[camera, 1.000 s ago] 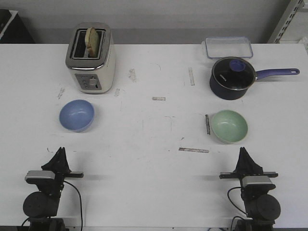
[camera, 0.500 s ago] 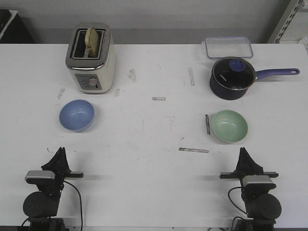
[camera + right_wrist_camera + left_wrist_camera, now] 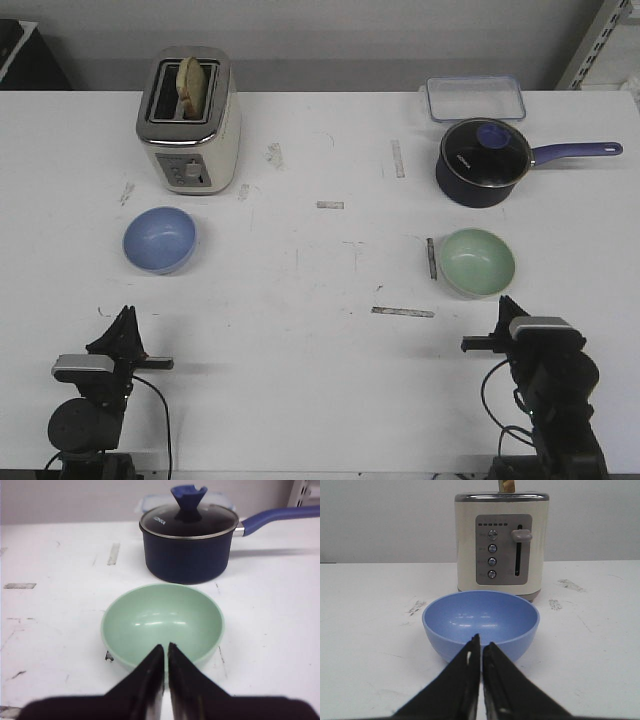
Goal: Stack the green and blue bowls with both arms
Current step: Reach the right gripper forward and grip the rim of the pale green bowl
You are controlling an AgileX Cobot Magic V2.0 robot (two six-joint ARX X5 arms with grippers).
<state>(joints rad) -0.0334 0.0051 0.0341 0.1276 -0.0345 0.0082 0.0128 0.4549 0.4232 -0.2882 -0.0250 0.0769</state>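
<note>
Two black robot arms sit at the near edge of a white, scuffed surface (image 3: 330, 380), each facing a small bowl. The left claw (image 3: 481, 647) is pinched narrow, its fingers nearly touching and holding nothing; the blue bowl (image 3: 481, 622) stands upright and empty just ahead of its tips, apart from them. Directly beyond that bowl, farther from the claw, stands a cream toaster (image 3: 501, 540) with a slice of bread (image 3: 190, 85) poking from one slot.

The right claw (image 3: 166, 652) is likewise drawn narrow and grips nothing. The green bowl (image 3: 162, 625) sits upright and empty just ahead of its tips; in the front view the claw's tip lies close to the bowl's near rim, with a gap between. Beyond the green bowl, farther from the right claw, is a dark blue saucepan (image 3: 187, 547) with a glass lid, its long handle pointing out to the claw's right. Behind the saucepan lies a clear plastic container (image 3: 475, 98).

The two bowls are well apart, one in front of each claw, with bare surface and a few tape marks between them.
</note>
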